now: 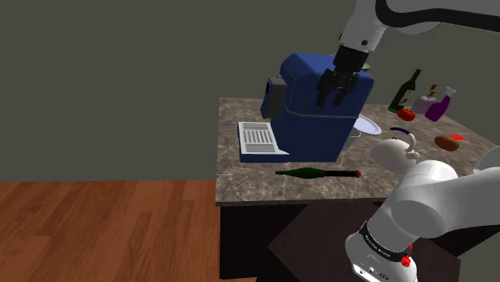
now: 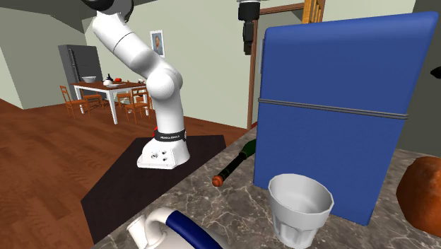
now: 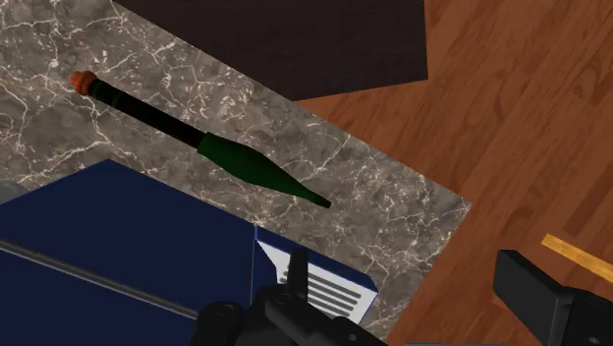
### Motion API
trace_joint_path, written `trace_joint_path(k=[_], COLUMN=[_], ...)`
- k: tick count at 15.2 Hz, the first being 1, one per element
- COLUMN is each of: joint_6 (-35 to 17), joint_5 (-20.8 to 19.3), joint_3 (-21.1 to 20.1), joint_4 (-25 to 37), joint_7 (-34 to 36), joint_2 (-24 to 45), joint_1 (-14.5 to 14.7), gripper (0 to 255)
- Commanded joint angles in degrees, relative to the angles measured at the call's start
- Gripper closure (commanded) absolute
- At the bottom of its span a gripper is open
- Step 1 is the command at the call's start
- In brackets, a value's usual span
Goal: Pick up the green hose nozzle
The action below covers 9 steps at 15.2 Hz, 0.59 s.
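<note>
The hose nozzle [image 1: 314,172] lies flat on the marble counter [image 1: 240,172] near its front edge, with a dark green tapered body, a black shaft and an orange end. It also shows beside the blue machine's base as the nozzle [image 2: 235,165], and ahead of the fingers as the nozzle [image 3: 236,160]. My black gripper [image 1: 336,86] hangs well above it, beside the upper part of the blue coffee machine [image 1: 320,112]. In the wrist view the gripper [image 3: 413,295] has its fingers apart, open, with nothing between them. It hangs as the gripper [image 2: 247,25] high beside the machine.
The tall blue machine [image 2: 339,120] stands right behind the nozzle. A white cup [image 2: 300,205] and a white jug [image 2: 166,226] sit nearby. A green bottle [image 1: 405,90], purple sprayer [image 1: 439,104], plate [image 1: 368,125] and teapot [image 1: 393,151] crowd the counter's far side.
</note>
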State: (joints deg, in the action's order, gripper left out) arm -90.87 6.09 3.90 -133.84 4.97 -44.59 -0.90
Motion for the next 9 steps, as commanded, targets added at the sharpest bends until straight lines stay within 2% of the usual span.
trace_joint_path(k=[1,9], joint_6=[0.0,-10.4], joint_5=[0.0,-7.1], joint_3=[0.0,4.5], joint_4=[0.0,-17.1], joint_7=[0.0,-16.3], joint_2=[0.0,-6.1], joint_1=[0.0,2.0], gripper=[0,0])
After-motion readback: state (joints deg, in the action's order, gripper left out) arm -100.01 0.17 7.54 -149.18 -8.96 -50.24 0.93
